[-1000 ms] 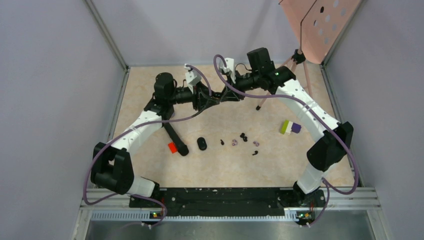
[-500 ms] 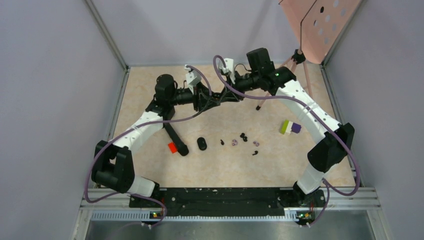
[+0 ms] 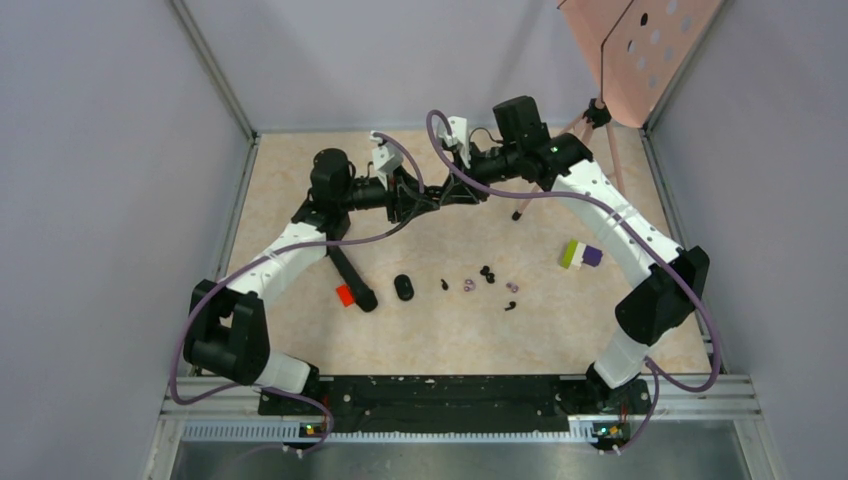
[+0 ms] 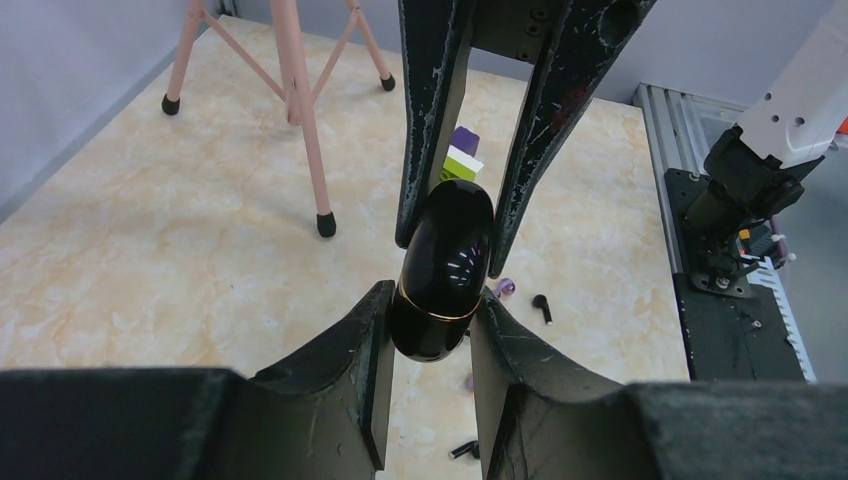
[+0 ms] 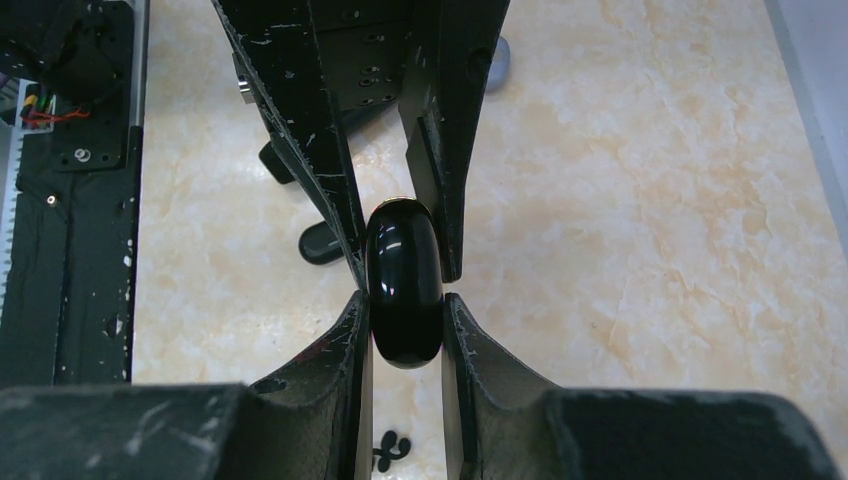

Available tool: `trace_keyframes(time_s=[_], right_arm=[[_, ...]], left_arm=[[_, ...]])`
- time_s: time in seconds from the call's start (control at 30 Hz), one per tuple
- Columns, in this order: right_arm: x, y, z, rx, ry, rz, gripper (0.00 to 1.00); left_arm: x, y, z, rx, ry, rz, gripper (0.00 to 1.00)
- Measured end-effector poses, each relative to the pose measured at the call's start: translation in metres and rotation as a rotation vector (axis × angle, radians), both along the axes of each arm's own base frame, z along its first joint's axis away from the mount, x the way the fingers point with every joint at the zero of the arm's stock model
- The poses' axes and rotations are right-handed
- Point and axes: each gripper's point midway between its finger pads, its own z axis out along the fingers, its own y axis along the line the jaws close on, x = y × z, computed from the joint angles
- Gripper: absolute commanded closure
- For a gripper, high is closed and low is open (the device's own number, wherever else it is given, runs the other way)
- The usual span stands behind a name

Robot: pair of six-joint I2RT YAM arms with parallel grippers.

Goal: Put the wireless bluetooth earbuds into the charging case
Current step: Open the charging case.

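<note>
Top external view: I see both arms reach to the far middle of the table (image 3: 440, 345) and meet there, tip to tip.
Left gripper (image 4: 430, 305): its two fingers squeeze the left end of the charging case (image 4: 443, 262), one finger on each side.
Right gripper (image 5: 403, 300): its two fingers pinch the right end of the same case, with only the case between them.
Charging case: black, shiny and egg-shaped, with a thin gold line around it. Its two halves sit shut together. It is up in the air between the two grippers, above the table.
Earbuds (image 3: 468, 286): tiny ones, some black and some pale purple. They lie loose in the middle of the table, nearer to me than the grippers and well apart from the held case.
Second black case (image 3: 403, 288): it lies on the table just left of the earbuds.
Long thing: thick and black, left of that case, with a red piece (image 3: 345, 294) beside its near end.
Blocks (image 3: 579, 254): green, white and purple, over on the right.
Pink stand (image 4: 300, 110): far right, its feet on the table.
</note>
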Motion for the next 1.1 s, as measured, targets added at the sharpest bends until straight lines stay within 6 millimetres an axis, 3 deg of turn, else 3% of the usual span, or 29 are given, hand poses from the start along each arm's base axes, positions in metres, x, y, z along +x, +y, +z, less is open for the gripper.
trace_keyframes(time_s=[0.07,0.3,0.73,1.1], right_arm=[[0.0,0.0,0.0,0.0,0.001,0.0,0.74],[-0.001,0.0,0.0,0.0,0.024,-0.018,0.52],[0.003,-0.002,0.007,0.03,0.12,-0.08,0.49],[0.012,-0.002,0.001,0.024,0.174,-0.13,0.5]], left_arm=[[0.0,0.0,0.0,0.001,-0.006,-0.003,1.0],[-0.002,0.0,0.0,0.001,-0.02,-0.015,1.0],[-0.004,0.0,-0.007,0.011,-0.111,-0.043,1.0],[0.001,0.002,-0.012,0.021,-0.134,-0.017,1.0]])
